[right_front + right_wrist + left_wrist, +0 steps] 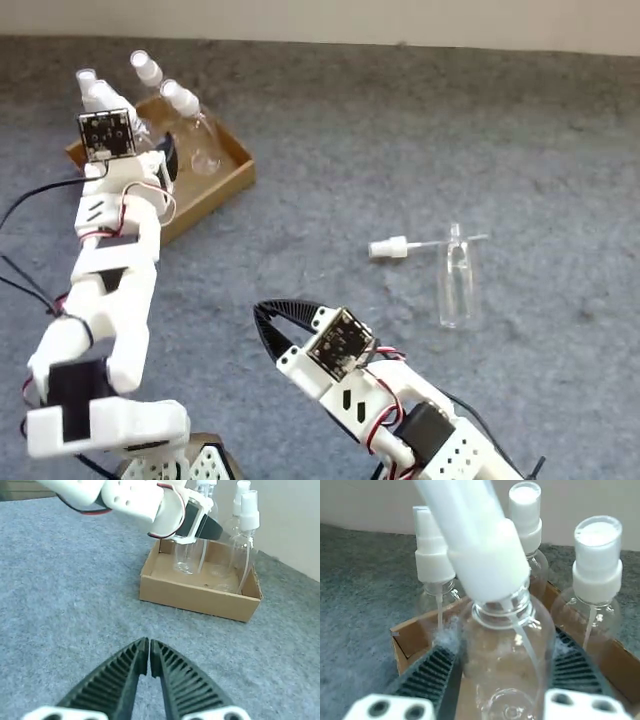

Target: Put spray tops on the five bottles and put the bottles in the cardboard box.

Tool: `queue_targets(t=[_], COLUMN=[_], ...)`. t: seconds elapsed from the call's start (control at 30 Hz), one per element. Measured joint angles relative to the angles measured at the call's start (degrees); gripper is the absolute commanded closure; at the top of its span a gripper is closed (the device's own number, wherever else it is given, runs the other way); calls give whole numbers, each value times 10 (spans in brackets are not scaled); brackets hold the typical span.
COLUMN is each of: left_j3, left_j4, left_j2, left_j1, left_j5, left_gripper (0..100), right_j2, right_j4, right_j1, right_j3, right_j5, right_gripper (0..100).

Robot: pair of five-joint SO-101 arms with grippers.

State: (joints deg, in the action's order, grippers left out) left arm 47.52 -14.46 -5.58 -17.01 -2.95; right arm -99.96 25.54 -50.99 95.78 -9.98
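Where left hand (502,672) closes, bottle (506,640) sits between fingers, inside cardboard box (406,636).

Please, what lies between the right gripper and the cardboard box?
Bare carpet runs from the right gripper to the cardboard box, in the right wrist view.

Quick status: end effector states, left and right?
Left end effector: closed on a bottle.
Right end effector: closed, holding nothing.

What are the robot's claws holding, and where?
The left gripper holds a spray-topped bottle by its wide clear body. The right gripper holds nothing.
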Motion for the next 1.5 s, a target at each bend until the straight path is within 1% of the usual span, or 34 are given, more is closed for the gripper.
queue_targets(t=[0.1, 0.37, 0.5, 0.87, 1.03, 1.5], left_j3=[-23, -30, -41, -111, -113, -113], left_j4=[-18, -182, -229, -244, -244, -247], left_j2=[39, 159, 203, 274, 295, 295], left_j1=[0, 0, 0, -2, -3, -3], left_j5=[0, 0, 41, 49, 48, 49], left_gripper=[972, 972, 972, 972, 972, 970], right_j2=[0, 0, 0, 0, 0, 0], right_j4=[1, 3, 3, 3, 3, 3], right_j1=[0, 0, 0, 0, 0, 0], right_j3=[0, 0, 0, 0, 0, 0], right_j5=[0, 0, 0, 0, 0, 0], right_gripper=[991, 991, 991, 991, 991, 991])
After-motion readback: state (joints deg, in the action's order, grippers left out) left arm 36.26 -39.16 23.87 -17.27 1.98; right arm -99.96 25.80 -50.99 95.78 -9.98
